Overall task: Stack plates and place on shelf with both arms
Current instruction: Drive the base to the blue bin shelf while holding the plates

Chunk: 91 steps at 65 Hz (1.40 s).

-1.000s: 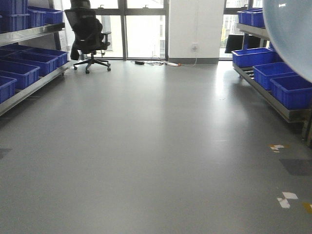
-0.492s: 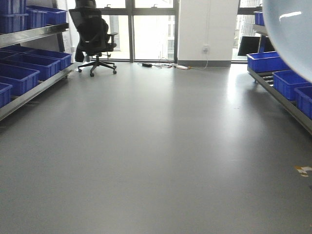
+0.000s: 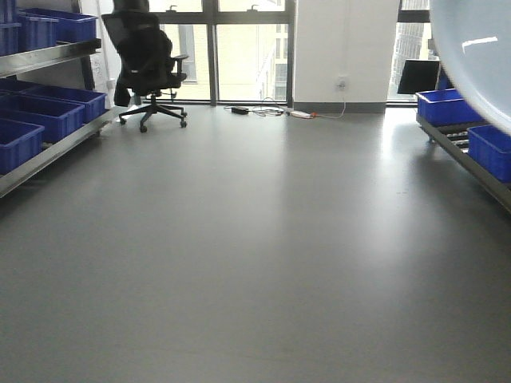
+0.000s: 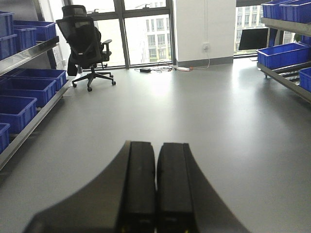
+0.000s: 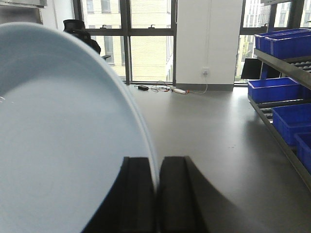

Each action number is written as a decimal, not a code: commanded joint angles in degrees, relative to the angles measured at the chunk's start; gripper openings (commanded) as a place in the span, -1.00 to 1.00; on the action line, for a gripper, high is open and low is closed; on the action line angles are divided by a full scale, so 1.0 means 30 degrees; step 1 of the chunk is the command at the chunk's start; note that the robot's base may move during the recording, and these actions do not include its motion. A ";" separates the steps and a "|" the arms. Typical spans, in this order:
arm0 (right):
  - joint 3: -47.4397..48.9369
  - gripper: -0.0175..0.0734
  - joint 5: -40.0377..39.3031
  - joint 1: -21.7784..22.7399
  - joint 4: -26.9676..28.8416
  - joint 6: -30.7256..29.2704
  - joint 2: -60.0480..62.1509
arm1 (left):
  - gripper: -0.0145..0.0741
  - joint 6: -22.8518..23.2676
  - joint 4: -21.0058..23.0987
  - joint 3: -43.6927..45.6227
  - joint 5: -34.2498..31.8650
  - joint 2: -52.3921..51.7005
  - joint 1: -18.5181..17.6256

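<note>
Right wrist-mounted view: the right gripper (image 5: 159, 162) is clamped on the rim of a pale blue plate (image 5: 63, 121), which is held tilted on edge, up off the grey floor (image 5: 218, 136). The left gripper (image 4: 156, 145) has its fingers pressed together on nothing. Blue bins (image 4: 22, 87) line racks along both walls. A black office chair (image 4: 85, 46) stands by the windows.

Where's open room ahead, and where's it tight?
Open: glossy grey floor between the left steel rack of blue plastic bins and the right blue bins. Tight: black mesh office chair and loose cables near the windows.
</note>
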<state>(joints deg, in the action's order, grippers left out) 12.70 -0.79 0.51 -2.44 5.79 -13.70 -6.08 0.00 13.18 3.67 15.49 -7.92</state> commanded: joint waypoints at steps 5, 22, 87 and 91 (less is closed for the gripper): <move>0.0638 -0.49 -0.1961 0.0028 -0.0084 -0.0050 -0.0111 | -0.49 0.0120 0.0144 0.0582 -0.1566 0.0083 0.0011; 0.0638 -0.49 -0.1961 0.0028 -0.0084 -0.0050 -0.0111 | -0.49 0.0120 0.0144 0.0582 -0.1566 0.0083 0.0011; 0.0638 -0.49 -0.1961 0.0028 -0.0084 -0.0050 -0.0111 | -0.49 0.0120 0.0144 0.0582 -0.1566 0.0083 0.0011; 0.0638 -0.49 -0.1961 0.0028 -0.0084 -0.0050 -0.0111 | -0.49 0.0120 0.0144 0.0582 -0.1566 0.0083 0.0011</move>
<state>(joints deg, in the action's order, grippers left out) 12.70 -0.70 0.51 -2.44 5.79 -13.70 -6.08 0.00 13.18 3.67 15.49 -7.92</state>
